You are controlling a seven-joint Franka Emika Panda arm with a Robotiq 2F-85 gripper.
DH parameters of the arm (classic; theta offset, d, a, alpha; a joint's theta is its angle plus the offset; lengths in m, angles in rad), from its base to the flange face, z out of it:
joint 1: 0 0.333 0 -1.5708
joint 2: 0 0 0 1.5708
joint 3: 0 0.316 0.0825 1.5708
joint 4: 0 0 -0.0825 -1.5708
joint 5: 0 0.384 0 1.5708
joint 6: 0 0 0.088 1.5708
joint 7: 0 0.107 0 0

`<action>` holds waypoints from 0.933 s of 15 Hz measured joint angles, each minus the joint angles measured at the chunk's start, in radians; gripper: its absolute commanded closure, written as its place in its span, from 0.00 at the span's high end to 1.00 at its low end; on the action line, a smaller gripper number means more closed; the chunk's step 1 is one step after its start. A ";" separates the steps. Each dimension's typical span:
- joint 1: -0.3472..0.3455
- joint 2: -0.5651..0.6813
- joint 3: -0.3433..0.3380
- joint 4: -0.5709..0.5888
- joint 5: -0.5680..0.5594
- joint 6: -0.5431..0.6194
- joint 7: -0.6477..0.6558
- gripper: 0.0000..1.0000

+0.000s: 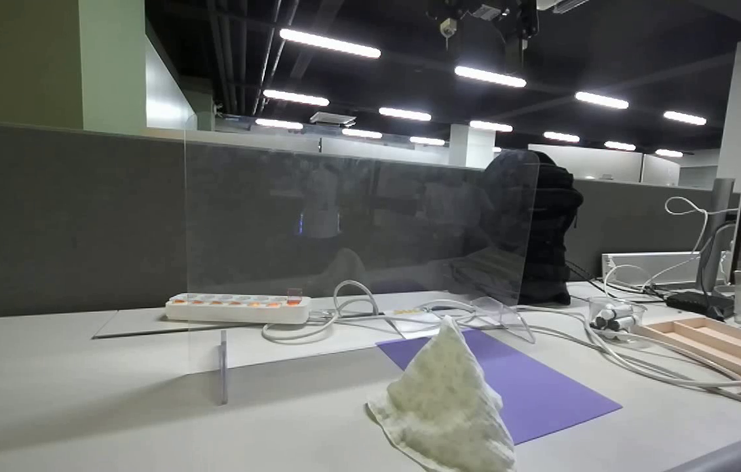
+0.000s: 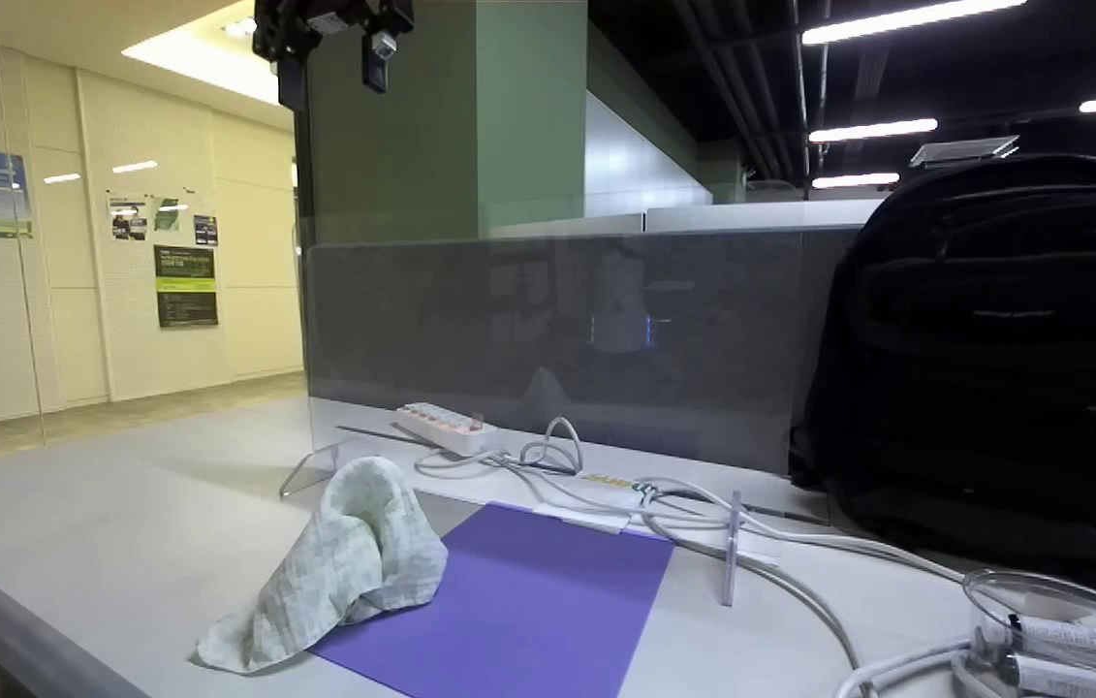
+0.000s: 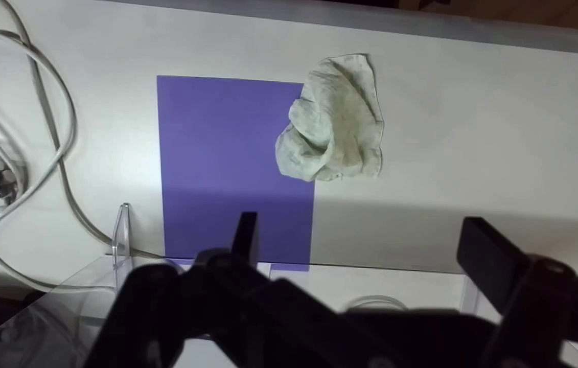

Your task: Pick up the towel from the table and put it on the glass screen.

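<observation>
Near one screen, one towel (crumpled) overlaps one purple sheet. One gripper hangs above, jaws parted.

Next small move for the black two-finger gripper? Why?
I'd probably lower the open gripper toward the crumpled pale-green cloth towel: the gripper holds nothing and hangs well higher in both exterior views, while the towel lies ungrasped, partly on the flat purple sheet.

Purple sheet, white power strip, looped cables — black backpack, pinkish tray
</observation>
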 measured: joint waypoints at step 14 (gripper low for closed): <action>0.016 0.034 0.053 -0.351 0.001 0.502 0.070 1.00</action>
